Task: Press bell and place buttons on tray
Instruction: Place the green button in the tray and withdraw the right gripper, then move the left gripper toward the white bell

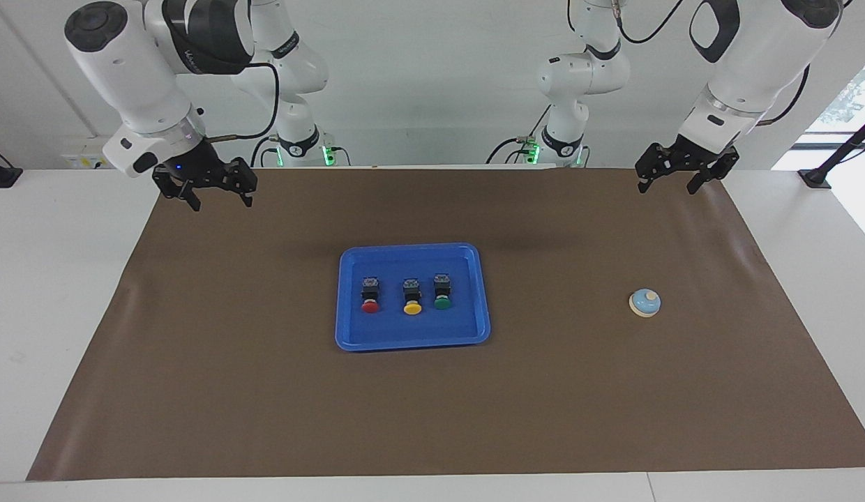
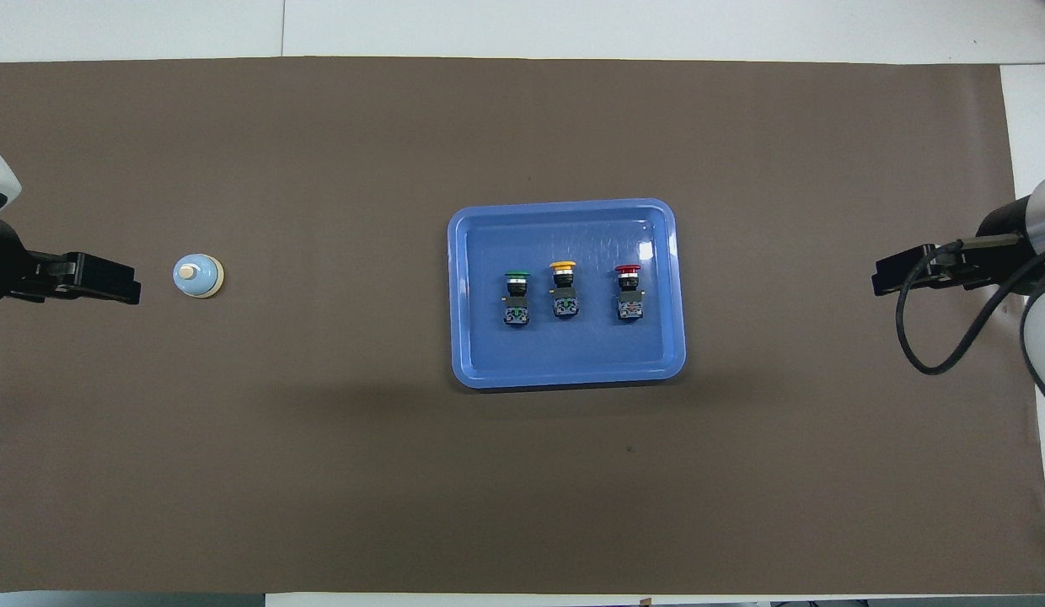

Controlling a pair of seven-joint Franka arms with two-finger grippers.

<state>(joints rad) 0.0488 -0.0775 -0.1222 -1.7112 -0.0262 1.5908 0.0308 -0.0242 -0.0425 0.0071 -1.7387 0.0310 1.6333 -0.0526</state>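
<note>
The blue tray (image 1: 413, 249) lies at the middle of the brown mat, and it also shows in the overhead view (image 2: 565, 205). Three buttons lie in it in a row: red (image 1: 370, 298) (image 2: 629, 292), yellow (image 1: 412, 300) (image 2: 564, 292) and green (image 1: 442, 294) (image 2: 516, 297). The light-blue bell (image 1: 644, 303) (image 2: 198, 276) stands on the mat toward the left arm's end, apart from the tray. My left gripper (image 1: 668, 187) (image 2: 122, 287) hangs open and empty over the mat's end near the bell. My right gripper (image 1: 222, 201) (image 2: 889, 280) hangs open and empty over the mat's other end.
The brown mat (image 1: 265, 390) covers most of the white table (image 1: 49, 279). A black cable (image 2: 952, 337) loops from the right arm's wrist. Both arm bases stand at the table's edge by the robots.
</note>
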